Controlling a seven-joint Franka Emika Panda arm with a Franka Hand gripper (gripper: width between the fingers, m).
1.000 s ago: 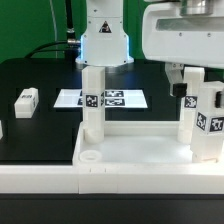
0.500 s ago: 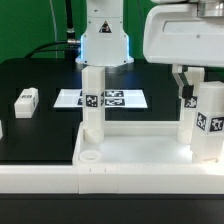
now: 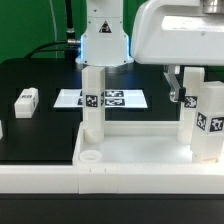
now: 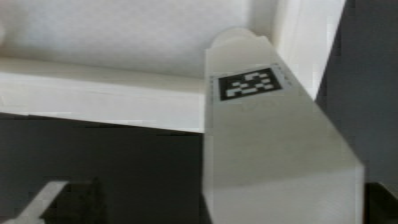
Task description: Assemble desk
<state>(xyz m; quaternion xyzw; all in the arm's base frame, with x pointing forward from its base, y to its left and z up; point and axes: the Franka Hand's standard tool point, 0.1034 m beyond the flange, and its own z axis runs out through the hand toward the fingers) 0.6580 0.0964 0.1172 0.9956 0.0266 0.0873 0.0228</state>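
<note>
The white tabletop (image 3: 140, 150) lies tray-side up at the front of the exterior view. Three white marked legs stand upright in its corner sockets: one at the left (image 3: 93, 100), one at the back right (image 3: 188, 122) and one at the front right (image 3: 211, 122). A fourth leg (image 3: 26, 99) lies loose on the black table. My gripper (image 3: 180, 92) hangs just above the right-hand legs, jaws apart, gripping nothing. In the wrist view a marked leg (image 4: 276, 150) fills the middle, and my gripper (image 4: 199, 215) has one finger (image 4: 45, 203) well clear of it.
The marker board (image 3: 112, 99) lies flat behind the tabletop. The robot base (image 3: 105, 40) stands at the back. A long white rail (image 3: 40, 180) runs along the front, against the tabletop's edge. A small white piece (image 3: 2, 130) shows at the left edge.
My gripper and wrist have turned, but stay by the right-hand legs. The legs and tabletop have not moved.
</note>
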